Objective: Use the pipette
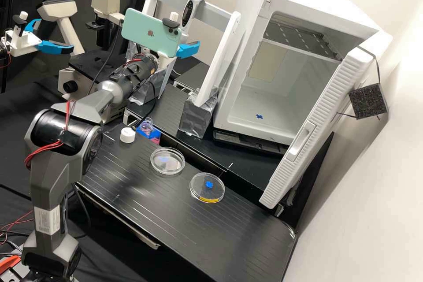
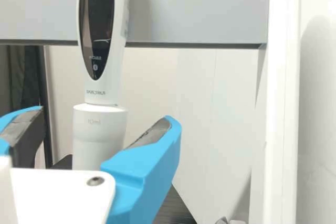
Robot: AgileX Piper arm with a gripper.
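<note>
On the near part of the black counter, I observe two round, clear lidded dishes, set apart. Beyond them, the white, blue-fingered end effector is spread, its fingers either side of the white handheld pipette, which stands nearly upright at the rack's grey crossbar.

Small print on the pipette

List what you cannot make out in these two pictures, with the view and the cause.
- Lower end of the pipette: high view, behind the phone; wrist view, behind the end effector.
- Top of the pipette: wrist view, cut off by the edge.
- Base of the bottle: high view, behind the bench.
</note>
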